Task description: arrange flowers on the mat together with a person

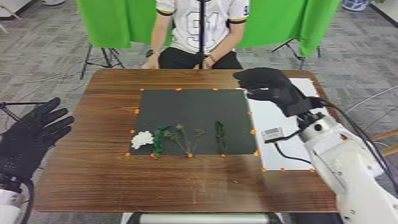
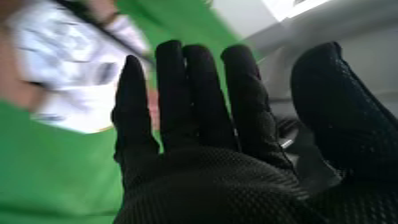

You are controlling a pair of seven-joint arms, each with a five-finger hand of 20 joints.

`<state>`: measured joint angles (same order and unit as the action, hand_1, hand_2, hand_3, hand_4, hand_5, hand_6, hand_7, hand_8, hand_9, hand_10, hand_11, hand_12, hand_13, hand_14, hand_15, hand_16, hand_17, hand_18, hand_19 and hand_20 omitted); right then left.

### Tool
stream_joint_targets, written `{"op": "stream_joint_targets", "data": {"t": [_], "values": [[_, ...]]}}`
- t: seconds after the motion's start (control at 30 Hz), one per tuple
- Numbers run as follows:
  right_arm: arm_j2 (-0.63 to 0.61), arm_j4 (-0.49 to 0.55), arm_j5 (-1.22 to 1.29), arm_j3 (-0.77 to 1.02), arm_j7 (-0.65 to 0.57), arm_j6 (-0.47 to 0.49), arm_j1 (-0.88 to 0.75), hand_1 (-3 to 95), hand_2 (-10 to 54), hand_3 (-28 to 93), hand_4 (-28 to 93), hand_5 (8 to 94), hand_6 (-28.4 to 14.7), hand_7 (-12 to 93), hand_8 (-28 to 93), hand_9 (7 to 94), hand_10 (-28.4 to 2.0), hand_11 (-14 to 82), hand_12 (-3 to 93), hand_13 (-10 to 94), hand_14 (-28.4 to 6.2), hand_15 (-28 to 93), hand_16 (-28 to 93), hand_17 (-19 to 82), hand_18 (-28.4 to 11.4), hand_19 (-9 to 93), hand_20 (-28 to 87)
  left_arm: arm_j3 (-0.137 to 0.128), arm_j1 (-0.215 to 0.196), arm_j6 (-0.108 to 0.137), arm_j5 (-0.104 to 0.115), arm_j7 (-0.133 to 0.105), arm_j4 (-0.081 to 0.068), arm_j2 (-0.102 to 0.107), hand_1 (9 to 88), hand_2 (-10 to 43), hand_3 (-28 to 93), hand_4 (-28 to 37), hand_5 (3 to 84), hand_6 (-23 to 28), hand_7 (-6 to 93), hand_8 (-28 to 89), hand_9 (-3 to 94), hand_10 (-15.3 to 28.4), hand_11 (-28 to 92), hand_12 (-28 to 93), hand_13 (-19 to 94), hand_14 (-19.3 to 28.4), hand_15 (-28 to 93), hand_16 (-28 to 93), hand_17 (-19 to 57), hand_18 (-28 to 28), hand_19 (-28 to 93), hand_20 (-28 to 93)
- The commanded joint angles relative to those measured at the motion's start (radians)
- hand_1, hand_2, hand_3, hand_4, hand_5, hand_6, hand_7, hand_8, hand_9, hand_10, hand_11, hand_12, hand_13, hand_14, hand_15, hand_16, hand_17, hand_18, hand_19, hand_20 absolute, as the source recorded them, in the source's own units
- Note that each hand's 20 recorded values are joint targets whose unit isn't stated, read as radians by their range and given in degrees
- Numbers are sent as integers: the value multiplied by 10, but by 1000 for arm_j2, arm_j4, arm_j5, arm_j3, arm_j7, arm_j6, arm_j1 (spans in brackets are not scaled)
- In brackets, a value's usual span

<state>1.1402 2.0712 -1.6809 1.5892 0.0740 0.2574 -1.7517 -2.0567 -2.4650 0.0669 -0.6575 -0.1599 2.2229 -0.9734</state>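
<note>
- the dark mat (image 1: 182, 107) lies flat on the brown wooden bench (image 1: 98, 175), with small orange markers (image 1: 179, 89) along its edges.
- the task's flowers and stems lie on the robot's side of the mat, in a row from left to right.
- at the left end is a white flower (image 1: 142, 140), near the mat's left edge.
- a green leafy stem (image 1: 158, 141) lies just beside the white flower, on its right.
- next come thin branching stems (image 1: 187, 142), spreading away from the mat's near edge.
- a dark green leafy stem (image 1: 220, 137) lies farther right, with bare mat between it and the thin branching stems.
- a long white sheet (image 1: 275, 120) lies along the mat's right side.
- the right hand (image 1: 266, 82) is above the far right part of the mat and the white sheet, well apart from the flowers.
- in the right wrist view, the right hand (image 2: 209, 175) has its fingers (image 2: 173, 90) straight, the middle two close together and the others apart, with the thumb well out to the side and nothing held.
- the left hand (image 1: 27, 140) is at the bench's left side, well apart from the mat; its fingers (image 1: 55, 121) are extended and spread, holding nothing.
- beyond the bench's far side hangs a bright green cloth (image 1: 107, 20).
</note>
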Motion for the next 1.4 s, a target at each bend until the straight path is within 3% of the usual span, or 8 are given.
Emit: {"op": "stream_joint_targets", "data": {"t": [0.03, 0.33, 0.53, 0.67, 0.93, 1.4], "values": [[46, 26, 544, 322, -90, -19, -333, 229, 2, 853, -214, 427, -33, 197, -99, 436, -137, 152, 256, 358, -116, 245, 292, 120, -193, 448, 310, 24, 0, -7, -3, -12, -2, -15, 249, -27, 697, -256, 327, 40, 147, -75, 286, 125, 171, 199, 231, 151, 269, 40, -81, 232, 445, 118], [141, 50, 524, 326, -81, -52, -402, 222, -9, 846, -212, 398, -43, 145, -88, 415, -135, 107, 244, 341, -120, 174, 320, 118, -196, 420, 291, 39, 5, 1, -8, -16, 0, -46, 248, -26, 697, -257, 328, 40, 147, -75, 286, 125, 172, 200, 231, 151, 266, 41, -80, 229, 444, 119], [154, 39, 543, 322, -103, -49, -394, 221, -15, 844, -217, 400, -42, 157, -85, 417, -136, 116, 250, 343, -119, 184, 337, 111, -198, 434, 300, 54, 7, 9, -8, -19, -1, -50, 247, -25, 698, -257, 328, 40, 148, -76, 288, 126, 173, 200, 232, 152, 268, 42, -80, 229, 444, 120], [162, 37, 540, 328, -99, -49, -396, 220, -16, 844, -218, 403, -40, 163, -86, 420, -136, 126, 252, 345, -118, 190, 338, 110, -199, 439, 302, 65, 17, 8, -8, -19, -6, -46, 248, -22, 697, -258, 328, 40, 148, -76, 288, 126, 172, 199, 232, 151, 268, 41, -80, 229, 444, 121], [181, 40, 535, 330, -91, -52, -409, 222, -20, 850, -217, 386, -41, 167, -90, 413, -135, 129, 250, 348, -116, 202, 336, 109, -199, 444, 304, 62, 19, 0, -5, -22, -14, -37, 240, -20, 699, -259, 328, 40, 147, -75, 287, 126, 172, 199, 232, 151, 269, 42, -81, 228, 444, 122], [183, 42, 532, 316, -93, -45, -412, 226, -20, 851, -219, 386, -40, 173, -90, 412, -135, 134, 249, 346, -117, 213, 324, 108, -199, 449, 303, 51, 16, -5, -6, -10, -13, -35, 239, -19, 702, -263, 330, 41, 147, -75, 287, 125, 172, 200, 232, 152, 270, 41, -80, 228, 444, 122]]}}
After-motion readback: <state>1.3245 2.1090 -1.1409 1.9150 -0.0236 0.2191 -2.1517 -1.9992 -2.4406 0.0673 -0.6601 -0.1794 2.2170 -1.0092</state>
